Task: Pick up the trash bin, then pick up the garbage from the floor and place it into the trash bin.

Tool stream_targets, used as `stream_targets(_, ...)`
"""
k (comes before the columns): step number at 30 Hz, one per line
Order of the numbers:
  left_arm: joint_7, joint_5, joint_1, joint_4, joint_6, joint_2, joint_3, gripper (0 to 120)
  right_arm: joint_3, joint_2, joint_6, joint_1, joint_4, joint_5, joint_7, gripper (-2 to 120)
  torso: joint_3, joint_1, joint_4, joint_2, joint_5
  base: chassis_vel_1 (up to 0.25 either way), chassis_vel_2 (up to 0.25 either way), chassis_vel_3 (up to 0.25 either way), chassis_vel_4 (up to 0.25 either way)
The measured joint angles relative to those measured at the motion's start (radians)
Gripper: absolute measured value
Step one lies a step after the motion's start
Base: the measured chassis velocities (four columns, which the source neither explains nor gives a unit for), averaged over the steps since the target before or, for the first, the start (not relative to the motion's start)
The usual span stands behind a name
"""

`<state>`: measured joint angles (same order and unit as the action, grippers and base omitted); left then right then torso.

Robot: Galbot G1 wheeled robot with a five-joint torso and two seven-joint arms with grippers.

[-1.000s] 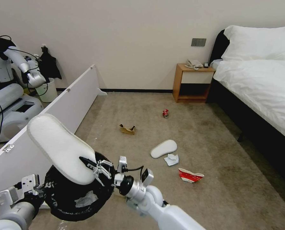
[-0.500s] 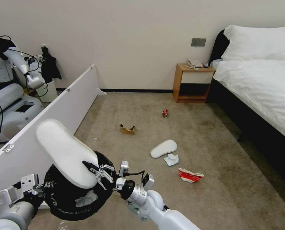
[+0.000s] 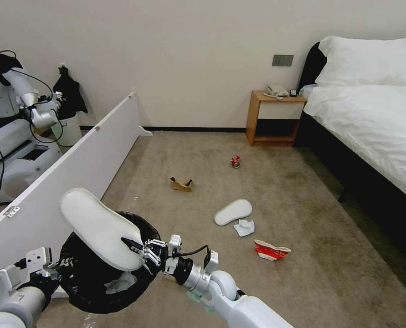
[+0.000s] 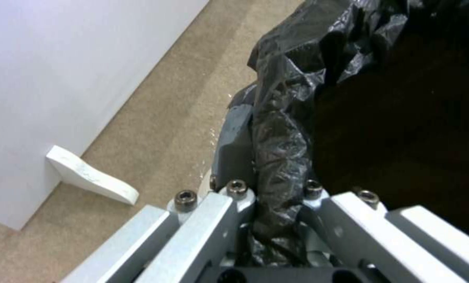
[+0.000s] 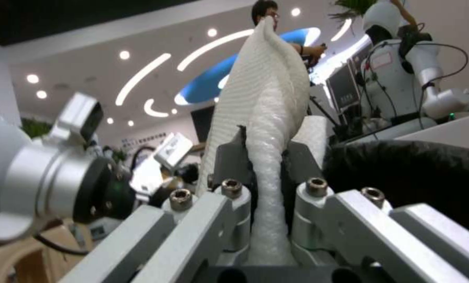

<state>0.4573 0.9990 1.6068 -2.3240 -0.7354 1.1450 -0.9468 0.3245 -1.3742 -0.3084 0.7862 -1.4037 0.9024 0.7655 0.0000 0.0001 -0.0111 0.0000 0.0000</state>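
The trash bin [image 3: 82, 278], lined with a black bag, hangs at the lower left of the head view. My left gripper [image 3: 52, 269] is shut on its rim; in the left wrist view the fingers [image 4: 234, 196] pinch the bag-covered rim [image 4: 279, 149]. My right gripper [image 3: 138, 247] is shut on one end of a white slipper [image 3: 100, 228], held tilted over the bin's mouth. The right wrist view shows that slipper [image 5: 268, 110] clamped between the fingers [image 5: 229, 157]. A white scrap [image 3: 116, 284] lies inside the bin. On the carpet lie a second slipper [image 3: 233, 212], tissue [image 3: 244, 227], red-white carton [image 3: 271, 250], cardboard [image 3: 181, 184] and red can [image 3: 235, 161].
A white partition panel [image 3: 89, 164] runs along the left. Behind it stand another robot [image 3: 11, 100] and a cream bucket [image 3: 68, 130]. A bed [image 3: 376, 127] fills the right side, with a wooden nightstand [image 3: 275, 118] against the back wall.
My right gripper has lowered the slipper toward the bin's mouth, and its raised end has dropped. The other robot's arm behind the panel has shifted.
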Motion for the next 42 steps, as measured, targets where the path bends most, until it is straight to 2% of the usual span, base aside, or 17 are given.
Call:
stream_targets(4, 0.000, 0.002, 0.001, 0.000, 0.000, -0.001, -0.002, 2, -0.004, -0.011, -0.045, -0.003, 0.027, -0.094, 0.009, 5, 0.000, 0.000, 0.0000, 0.000, 0.0000, 0.000, 0.000, 0.000, 0.000)
stream_targets(20, -0.001, 0.004, 0.002, -0.002, 0.000, -0.002, -0.004, 2, -0.034, -0.016, -0.083, -0.011, 0.061, -0.278, 0.058, 5, 0.000, 0.000, 0.0000, 0.000, 0.0000, 0.000, 0.000, 0.000, 0.000)
stream_targets(34, 0.000, -0.002, 0.003, -0.002, 0.000, -0.001, 0.005, 2, -0.071, -0.017, -0.094, -0.012, 0.068, -0.325, 0.063, 5, 0.000, 0.000, 0.0000, 0.000, 0.0000, 0.000, 0.000, 0.000, 0.000)
stream_targets(42, 0.001, -0.003, 0.003, -0.002, 0.000, 0.000, 0.011, 2, -0.097, -0.029, -0.116, -0.027, 0.083, -0.349, 0.024, 5, 0.000, 0.000, 0.0000, 0.000, 0.0000, 0.000, 0.000, 0.000, 0.000)
